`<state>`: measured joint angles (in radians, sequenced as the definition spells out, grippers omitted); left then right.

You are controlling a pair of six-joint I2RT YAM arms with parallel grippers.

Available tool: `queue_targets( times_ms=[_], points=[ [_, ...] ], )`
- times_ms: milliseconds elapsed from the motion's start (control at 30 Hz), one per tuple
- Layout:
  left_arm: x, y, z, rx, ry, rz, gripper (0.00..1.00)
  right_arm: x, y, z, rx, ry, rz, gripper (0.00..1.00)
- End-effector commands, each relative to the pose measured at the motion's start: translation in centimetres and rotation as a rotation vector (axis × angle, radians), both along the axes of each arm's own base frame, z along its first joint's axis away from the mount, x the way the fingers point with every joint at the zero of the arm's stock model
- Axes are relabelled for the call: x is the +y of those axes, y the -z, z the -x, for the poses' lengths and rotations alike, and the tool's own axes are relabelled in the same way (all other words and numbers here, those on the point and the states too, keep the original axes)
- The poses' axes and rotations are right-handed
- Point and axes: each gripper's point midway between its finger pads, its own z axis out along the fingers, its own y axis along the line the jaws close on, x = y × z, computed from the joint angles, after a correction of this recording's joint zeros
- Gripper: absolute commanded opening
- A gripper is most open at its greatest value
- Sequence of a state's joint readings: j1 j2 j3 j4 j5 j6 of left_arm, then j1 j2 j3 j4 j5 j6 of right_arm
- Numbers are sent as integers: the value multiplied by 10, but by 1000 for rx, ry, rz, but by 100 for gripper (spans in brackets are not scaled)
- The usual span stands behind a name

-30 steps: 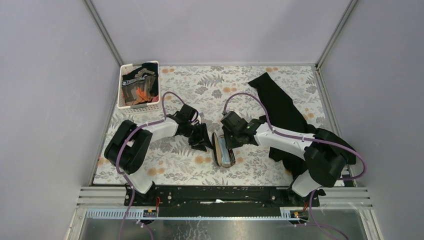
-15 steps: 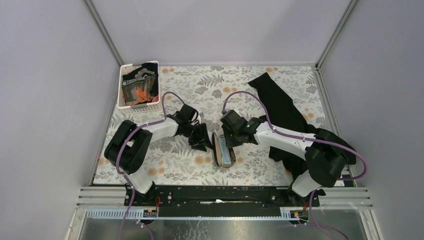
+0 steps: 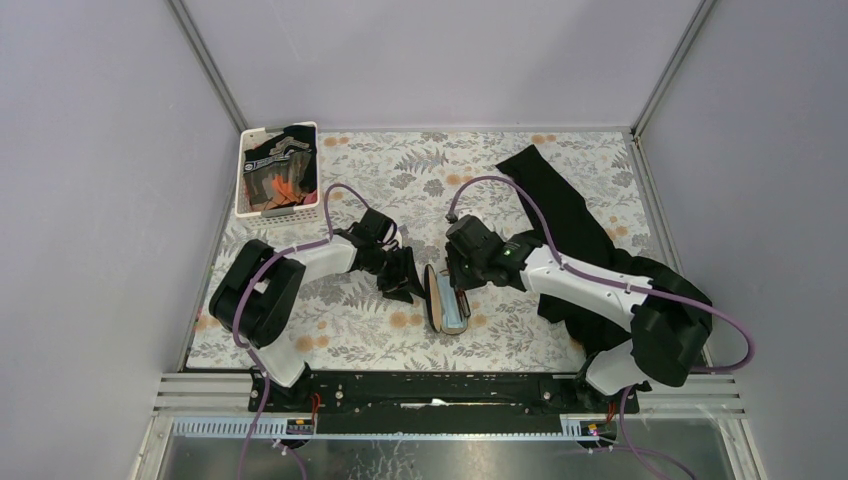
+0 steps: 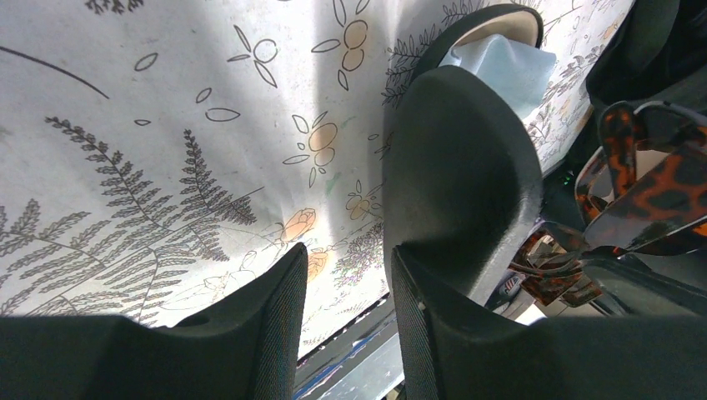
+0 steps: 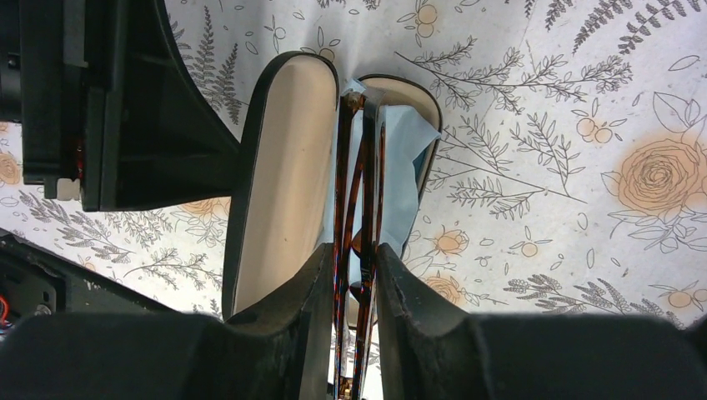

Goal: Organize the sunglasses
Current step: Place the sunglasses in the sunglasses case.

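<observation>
The black glasses case [image 3: 440, 300] lies open at the table's middle, its cream-lined lid [image 5: 283, 167] standing up on the left and the light-blue cloth [image 5: 402, 158] in its base. My right gripper [image 5: 357, 275] is shut on the folded sunglasses [image 5: 358, 183], with an amber tortoiseshell frame, and holds them edge-on just over the cloth. From above, this gripper [image 3: 463, 285] sits over the case. My left gripper [image 4: 348, 267] is open with nothing between its fingers. Its right finger rests against the outside of the lid [image 4: 458, 167]. The sunglasses [image 4: 650, 183] show beyond the lid.
A white basket [image 3: 245, 185] with dark items stands at the back left. A black garment [image 3: 560, 215] lies along the right side, under the right arm. The table carries a floral cover [image 3: 400, 160]. The left gripper [image 3: 405, 278] sits close beside the case.
My right wrist has risen slightly over the case with the sunglasses in it. The left arm has not moved.
</observation>
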<state>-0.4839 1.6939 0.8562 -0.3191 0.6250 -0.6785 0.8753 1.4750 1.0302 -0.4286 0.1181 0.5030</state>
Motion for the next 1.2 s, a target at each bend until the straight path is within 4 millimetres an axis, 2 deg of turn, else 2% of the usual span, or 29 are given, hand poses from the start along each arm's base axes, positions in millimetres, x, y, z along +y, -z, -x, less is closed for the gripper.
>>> queue_targets(
  times_ms=[0,300,967,1033,1167],
  points=[
    [-6,-2,-6,-36,23,19,47,10,6,5,32,-33,-8,24],
    [-6,-2,-6,-35,24,20,47,-10,35,2,54,74,95,22],
    [-6,-1,-5,-32,27,21,47,-19,62,7,99,69,178,23],
    [-7,-1,-5,-34,28,22,47,-18,61,6,96,71,174,29],
    [-8,0,-5,-30,32,20,47,-13,59,7,97,69,165,52]
  ],
)
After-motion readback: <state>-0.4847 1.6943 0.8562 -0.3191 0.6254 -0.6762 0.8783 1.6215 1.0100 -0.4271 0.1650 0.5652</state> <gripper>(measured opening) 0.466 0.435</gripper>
